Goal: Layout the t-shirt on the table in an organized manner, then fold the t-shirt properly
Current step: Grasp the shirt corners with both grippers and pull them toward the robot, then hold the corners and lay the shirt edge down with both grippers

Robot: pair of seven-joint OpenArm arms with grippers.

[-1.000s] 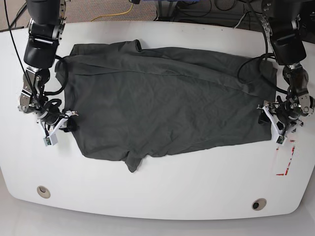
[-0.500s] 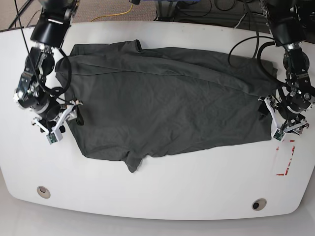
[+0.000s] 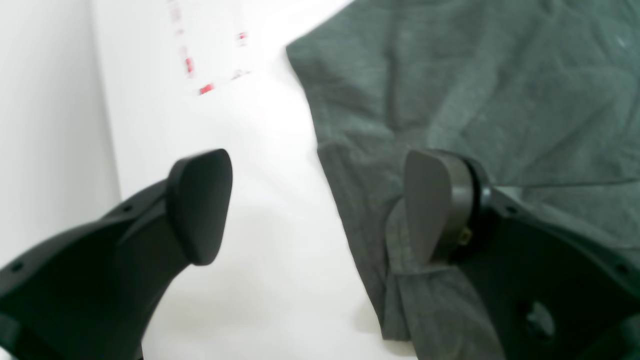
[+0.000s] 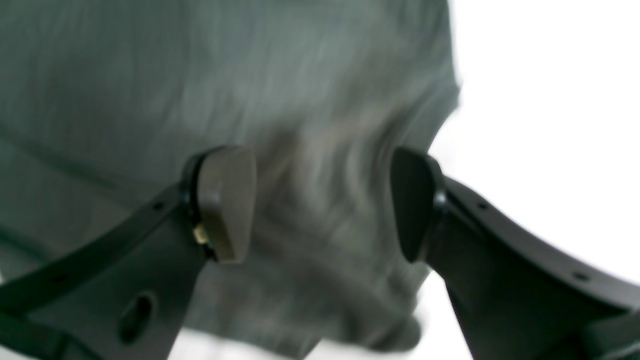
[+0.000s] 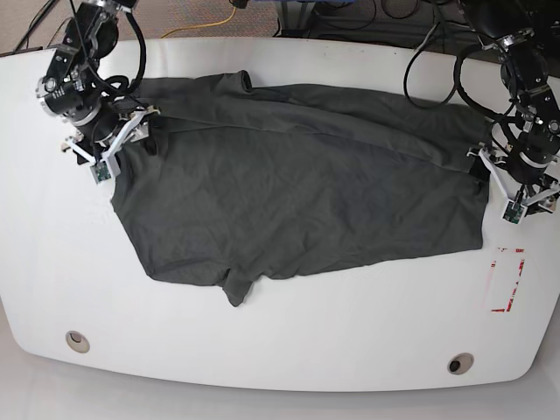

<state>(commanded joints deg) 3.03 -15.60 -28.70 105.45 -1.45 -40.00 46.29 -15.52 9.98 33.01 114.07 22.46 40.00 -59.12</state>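
The dark grey t-shirt [image 5: 297,188] lies spread flat across the white table [image 5: 289,341], wrinkled, with a small flap sticking out at its near edge. My right gripper [image 5: 140,129] hovers open over the shirt's far-left corner. In the right wrist view its pads [image 4: 227,202] stand apart above blurred cloth [image 4: 150,75], holding nothing. My left gripper [image 5: 481,166] is open at the shirt's right edge. In the left wrist view the left gripper [image 3: 317,207] straddles that hem [image 3: 350,200], one pad over bare table [image 3: 260,280], the other over cloth.
A red tape rectangle [image 5: 507,282] marks the table near the left arm, and shows in the left wrist view as red tape [image 3: 205,89]. Two grommet holes [image 5: 77,339] [image 5: 460,362] sit near the front edge. Cables [image 5: 437,66] loop behind the left arm.
Both arms have moved toward the far side of the table along the shirt's side edges, the left-of-view one much further. The shirt lies almost as it did.
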